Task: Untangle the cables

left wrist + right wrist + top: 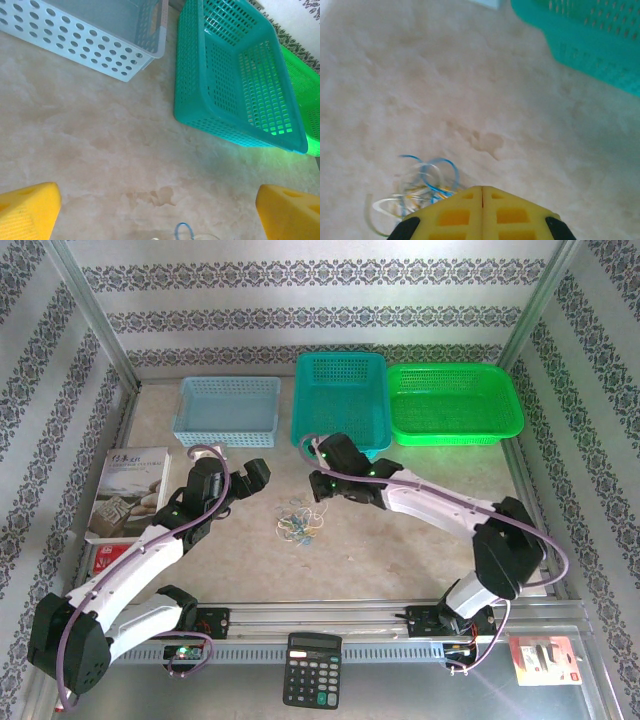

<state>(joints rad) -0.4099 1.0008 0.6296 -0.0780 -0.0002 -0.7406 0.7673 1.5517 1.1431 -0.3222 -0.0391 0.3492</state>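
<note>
Untangling barely begun: thin, looped blue-white and orange cables (298, 524) lie knotted, the left claw (160, 210) wide, the right claw (482, 190) closed just beside them.

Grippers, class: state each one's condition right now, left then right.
Left gripper: open, holding nothing.
Right gripper: closed beside the cables; whether a wire is pinched cannot be told.
</note>
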